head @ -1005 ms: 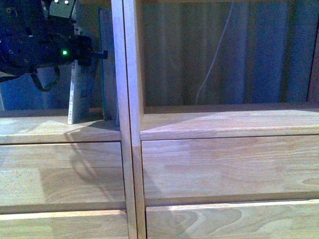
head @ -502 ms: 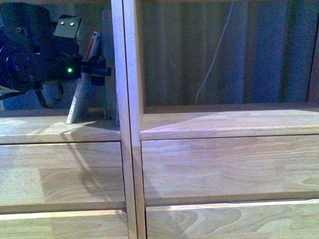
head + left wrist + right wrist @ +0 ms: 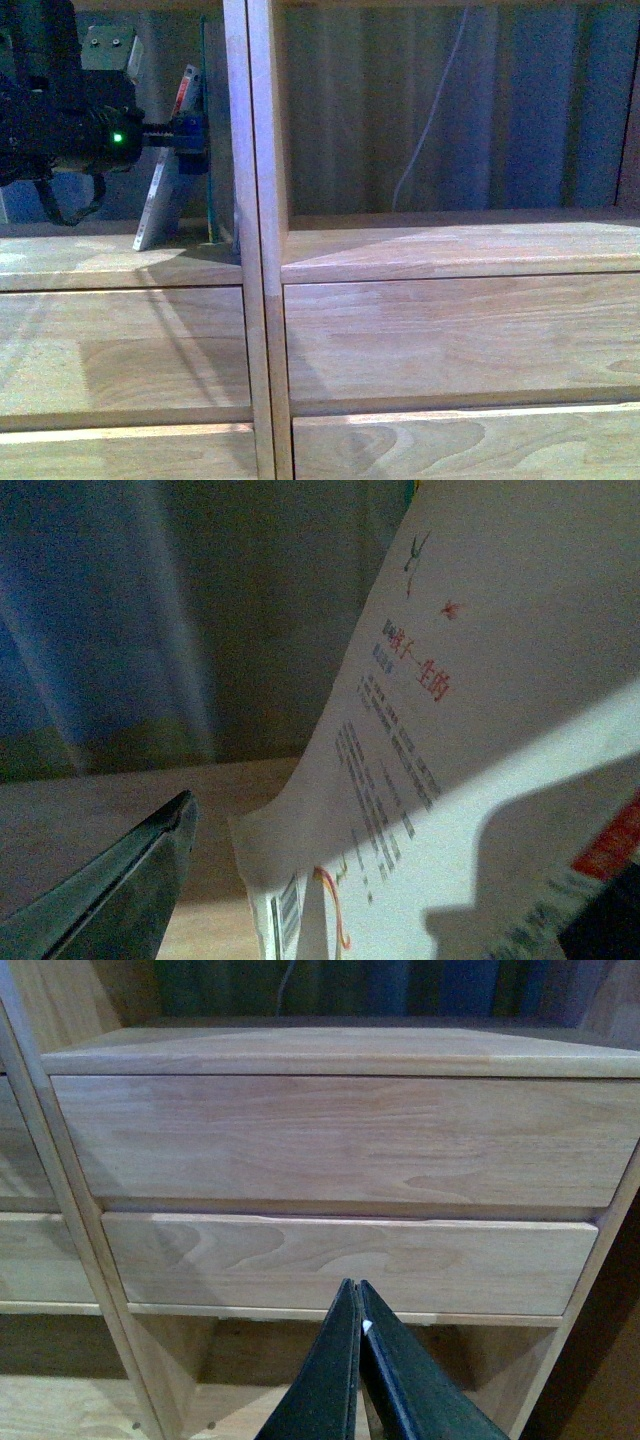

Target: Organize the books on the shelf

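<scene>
- A thin white paperback [image 3: 160, 205] stands tilted in the left compartment of the light-wood shelf [image 3: 255, 250], at about 9 o'clock in the front view; its foot rests on the compartment floor and its red-marked top leans toward the central divider.
- Just beside it, between the paperback and the divider, a teal-green-spined book [image 3: 212, 130] stands upright.
- In the left wrist view the paperback's back cover [image 3: 450, 780] fills the frame from 12 to 5 o'clock, with Chinese print, a barcode and a red patch at its lower edge, partly in shadow.
- The left gripper [image 3: 190, 135], dark with a green light on its body, reaches in from 9 o'clock and meets the paperback near its upper part. One dark finger [image 3: 120, 880] shows apart from the cover; whether the jaws clamp the book cannot be told.
- Behind the open right compartment hang a blue-green curtain [image 3: 520, 110] and a pale cord [image 3: 430, 120].
- The right gripper [image 3: 360, 1360] faces the plain drawer fronts [image 3: 340, 1140], its jaws pressed together and holding nothing.
</scene>
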Robot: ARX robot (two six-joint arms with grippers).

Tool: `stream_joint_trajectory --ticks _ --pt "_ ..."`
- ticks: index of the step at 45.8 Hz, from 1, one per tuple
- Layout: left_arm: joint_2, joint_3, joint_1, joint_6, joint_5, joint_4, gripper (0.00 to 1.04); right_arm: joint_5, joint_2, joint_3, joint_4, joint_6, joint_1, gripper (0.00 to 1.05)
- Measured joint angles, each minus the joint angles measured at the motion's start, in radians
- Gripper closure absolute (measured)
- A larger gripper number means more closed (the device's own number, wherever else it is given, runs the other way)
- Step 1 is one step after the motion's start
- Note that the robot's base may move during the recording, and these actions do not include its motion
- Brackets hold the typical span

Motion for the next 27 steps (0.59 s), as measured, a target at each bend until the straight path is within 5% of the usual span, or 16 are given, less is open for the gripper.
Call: stream_joint_trajectory --ticks 12,27 --pt "-0.203 -0.220 -0.024 0.002 -0.101 0.028 0.07 0.000 0.000 0.000 0.000 0.000 0.000 1.02" --pt "-0.674 -0.626 -0.077 0.017 -0.350 -0.018 0.07 0.000 0.000 0.000 0.000 0.000 0.000 1.02"
